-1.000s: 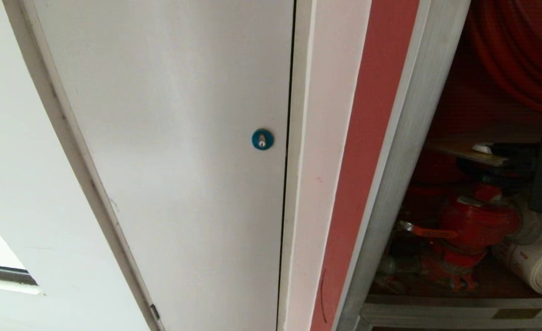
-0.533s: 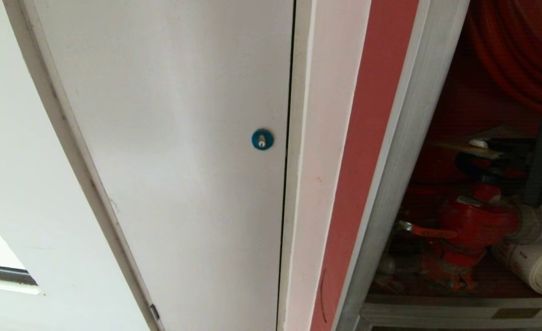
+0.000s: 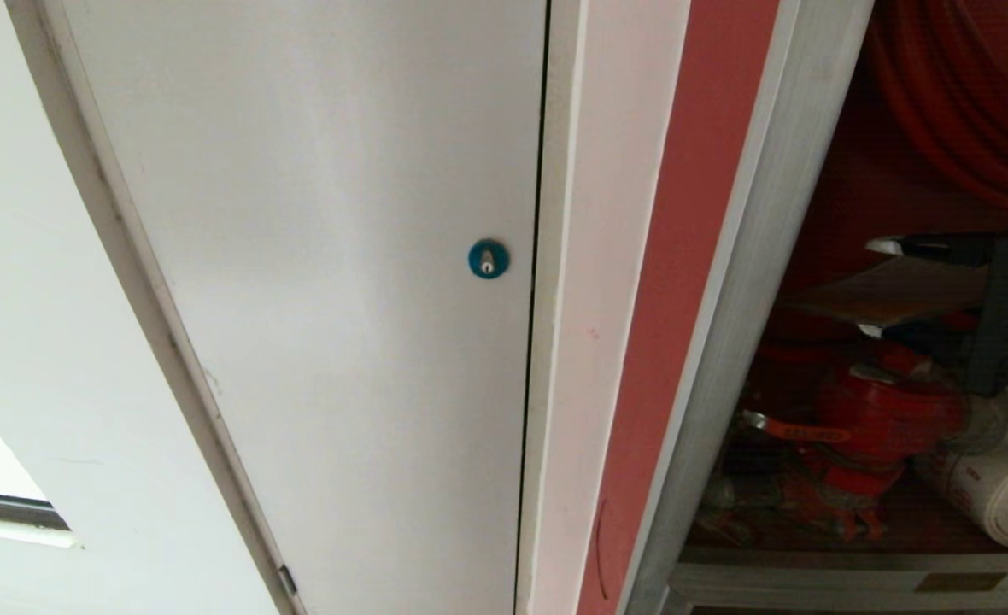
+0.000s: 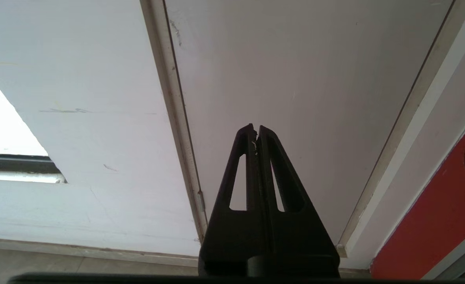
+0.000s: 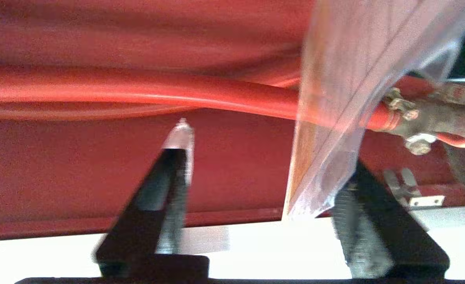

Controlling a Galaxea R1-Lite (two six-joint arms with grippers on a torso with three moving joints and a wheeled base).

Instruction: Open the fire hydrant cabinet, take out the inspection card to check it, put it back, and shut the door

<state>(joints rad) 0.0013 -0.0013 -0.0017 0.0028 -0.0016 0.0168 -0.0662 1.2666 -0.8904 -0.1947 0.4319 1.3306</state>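
Cabinet (image 3: 863, 359): open on the head view's right side, its red lining, hose reel (image 3: 965, 102), valve (image 3: 880, 410) and white rolled hose (image 3: 999, 500) all exposed. The door itself shows in no view.
Right hand (image 5: 272, 157): inside the cabinet, released, fingers spread apart with nothing clamped between them.
Card (image 5: 346, 98): a clear-laminated sheet standing tilted just beside one finger (image 5: 374, 221) of the right hand, its lower corner between the two fingers. Whether it touches that finger I cannot tell. In the head view it lies slanted above the valve.
Red hose (image 5: 138, 92): runs across just beyond the right fingertips, ending in a metal coupling behind the card.
Left hand (image 4: 256, 134): clenched and empty, parked facing the white panel (image 3: 325, 256) with the blue lock (image 3: 488, 258), well apart from the cabinet.
Done, by my reading: cabinet opened; card back inside and let go.
Left: draw the right hand out, then swing the door shut.
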